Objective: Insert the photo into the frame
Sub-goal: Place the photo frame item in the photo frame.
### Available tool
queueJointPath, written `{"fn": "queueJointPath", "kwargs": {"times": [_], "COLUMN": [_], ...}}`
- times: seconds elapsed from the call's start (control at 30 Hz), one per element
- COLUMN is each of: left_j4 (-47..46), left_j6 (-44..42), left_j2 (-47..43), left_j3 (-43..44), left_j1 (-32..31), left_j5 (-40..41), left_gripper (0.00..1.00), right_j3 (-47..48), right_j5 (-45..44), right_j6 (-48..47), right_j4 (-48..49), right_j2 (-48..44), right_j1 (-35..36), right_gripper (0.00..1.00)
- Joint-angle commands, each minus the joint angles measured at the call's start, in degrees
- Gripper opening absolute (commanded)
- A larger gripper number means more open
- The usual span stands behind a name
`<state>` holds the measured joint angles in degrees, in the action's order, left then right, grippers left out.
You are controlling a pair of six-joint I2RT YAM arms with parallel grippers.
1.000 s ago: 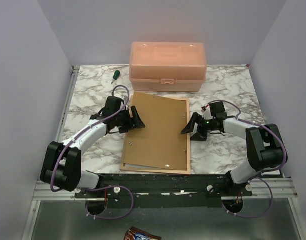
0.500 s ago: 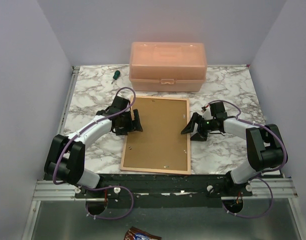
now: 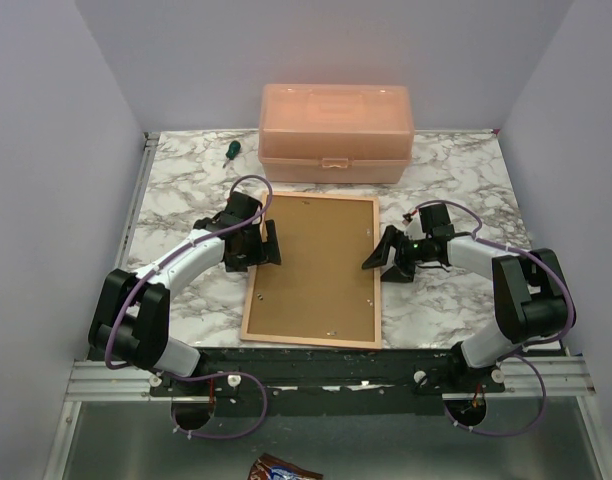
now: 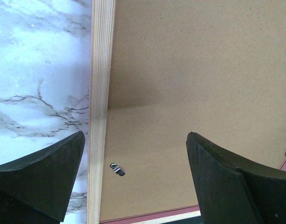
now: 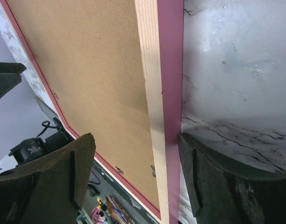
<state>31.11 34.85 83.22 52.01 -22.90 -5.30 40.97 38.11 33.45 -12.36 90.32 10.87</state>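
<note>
The frame (image 3: pixel 312 337) lies back up on the marble table, its pale wood rim around the brown backing board (image 3: pixel 316 265). The photo is hidden. My left gripper (image 3: pixel 270 243) is open and empty, straddling the frame's left rail (image 4: pixel 100 93), with one finger over the marble and one over the backing board (image 4: pixel 189 84). My right gripper (image 3: pixel 377 257) is open across the frame's right rail (image 5: pixel 154 93). Its outer finger (image 5: pixel 213 177) touches the pink side and its inner finger is above the board (image 5: pixel 82 70).
A translucent orange plastic box (image 3: pixel 336 133) stands at the back, close to the frame's far edge. A green-handled screwdriver (image 3: pixel 230 150) lies at the back left. Small metal turn clips (image 4: pixel 117 169) sit on the board near its edges. Walls close in on both sides.
The backing board, tilted and overhanging the frame's back edge a second ago, now lies flat inside the frame. My left gripper's fingers have shifted slightly left. The right arm has not moved.
</note>
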Motion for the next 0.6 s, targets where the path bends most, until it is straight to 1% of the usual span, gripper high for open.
{"fn": "queueJointPath", "kwargs": {"times": [0.0,0.27,0.37,0.57], "left_j4": [1.68,-0.28,-1.00,-3.44], "left_j6": [-1.10,-0.03,0.79,2.25], "left_j2": [-0.58,-0.42,-0.84,-2.94], "left_j3": [0.05,-4.21,-6.51,-9.64], "left_j1": [-0.13,0.31,0.30,0.00], "left_j5": [1.84,-4.48,-5.47,-9.37], "left_gripper": [0.92,0.89,0.88,0.82], "right_j3": [-0.20,-0.45,-0.70,-1.00], "right_j5": [-4.38,-6.44,-6.80,-7.06], "right_j6": [-2.48,-3.56,-3.64,-3.88], "right_j4": [-3.90,-6.67,-7.05,-7.45], "right_j2": [-1.00,-2.32,-2.99,-3.23], "right_j1": [0.38,0.72,0.96,1.04], "right_gripper": [0.79,0.78,0.78,0.78]}}
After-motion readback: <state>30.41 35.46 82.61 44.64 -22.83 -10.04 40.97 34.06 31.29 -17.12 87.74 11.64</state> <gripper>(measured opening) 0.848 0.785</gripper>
